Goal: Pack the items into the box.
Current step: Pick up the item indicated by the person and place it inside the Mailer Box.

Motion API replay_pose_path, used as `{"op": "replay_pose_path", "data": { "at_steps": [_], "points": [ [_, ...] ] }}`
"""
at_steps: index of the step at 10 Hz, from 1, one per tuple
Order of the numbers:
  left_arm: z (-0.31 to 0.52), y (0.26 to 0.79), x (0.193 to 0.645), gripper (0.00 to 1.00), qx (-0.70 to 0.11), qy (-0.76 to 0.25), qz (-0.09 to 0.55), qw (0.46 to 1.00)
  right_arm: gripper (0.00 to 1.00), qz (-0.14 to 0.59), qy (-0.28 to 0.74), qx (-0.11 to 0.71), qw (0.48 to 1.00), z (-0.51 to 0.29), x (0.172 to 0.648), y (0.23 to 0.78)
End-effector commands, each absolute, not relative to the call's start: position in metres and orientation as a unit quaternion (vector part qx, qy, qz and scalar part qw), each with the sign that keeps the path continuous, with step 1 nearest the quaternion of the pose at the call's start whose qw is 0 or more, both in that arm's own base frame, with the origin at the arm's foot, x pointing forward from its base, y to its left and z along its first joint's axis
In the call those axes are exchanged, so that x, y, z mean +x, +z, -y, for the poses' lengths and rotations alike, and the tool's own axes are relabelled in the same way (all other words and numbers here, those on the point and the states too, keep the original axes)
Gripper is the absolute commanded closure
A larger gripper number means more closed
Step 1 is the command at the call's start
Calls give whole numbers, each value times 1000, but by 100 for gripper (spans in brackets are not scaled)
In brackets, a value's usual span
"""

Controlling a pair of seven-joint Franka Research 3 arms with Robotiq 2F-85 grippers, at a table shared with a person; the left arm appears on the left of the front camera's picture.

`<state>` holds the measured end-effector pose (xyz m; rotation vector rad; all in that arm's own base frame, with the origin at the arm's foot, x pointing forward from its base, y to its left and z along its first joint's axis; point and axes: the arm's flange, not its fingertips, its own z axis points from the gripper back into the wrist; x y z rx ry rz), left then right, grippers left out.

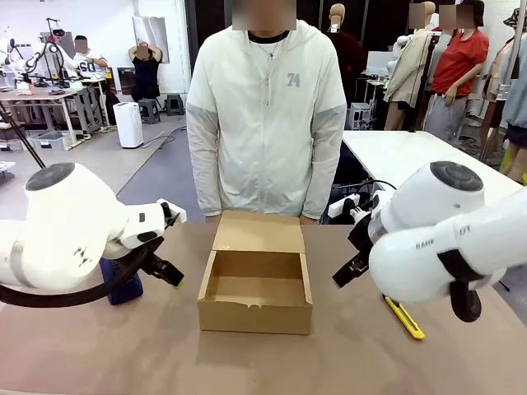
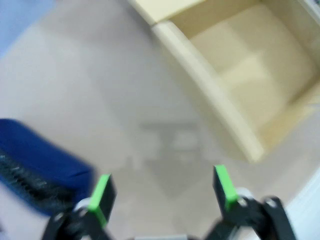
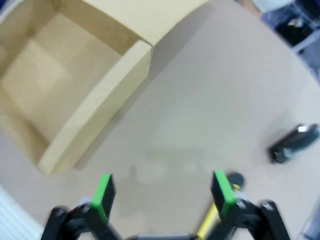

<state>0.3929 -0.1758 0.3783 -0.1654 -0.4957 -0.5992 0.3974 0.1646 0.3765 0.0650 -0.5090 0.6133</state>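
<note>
Left gripper (image 2: 162,187): your jaws here stand wide apart, with nothing clamped and bare table (image 2: 150,100) under the gap.
Pouch (image 2: 35,160): dark blue, lying on the table outside the left-hand finger of your left wrist view, just beside it (blurred, so you cannot tell whether they touch).
Box (image 1: 255,309): brown cardboard, open, with its lid flap folded back toward the person (image 1: 265,115). From the left jaws it lies ahead and off to the right-hand finger's side. From the right jaws it lies ahead and off to the left-hand finger's side. Its bare cardboard floor shows in both wrist views.
Right gripper (image 3: 162,187): your jaws here are also parted and hold nothing, with tabletop under the gap.
Knife (image 3: 207,222): yellow and black, on the table close under the right-hand finger of your right wrist view, partly hidden by that finger.
Stapler (image 3: 295,144): black, on the table well out past that same finger, apart from the knife and the box.
</note>
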Motion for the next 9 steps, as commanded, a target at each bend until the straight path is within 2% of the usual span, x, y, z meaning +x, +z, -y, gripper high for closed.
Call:
{"op": "replay_pose_path", "data": {
  "at_steps": [1,3,5,7,9],
  "points": [
    [162,440,391,0,-193,-198,190,942,0,193,209,157,946,-140,398,446],
    [128,504,369,0,-320,-150,196,915,0,165,114,291,936,-96,386,509],
    [55,553,342,0,-431,-61,225,872,0,128,39,449,884,-28,373,549],
    [-55,573,307,0,-470,61,293,830,0,197,-99,555,802,75,345,543],
    [-150,544,265,0,-511,186,328,772,0,235,-219,601,731,161,313,499]
  ]
}}
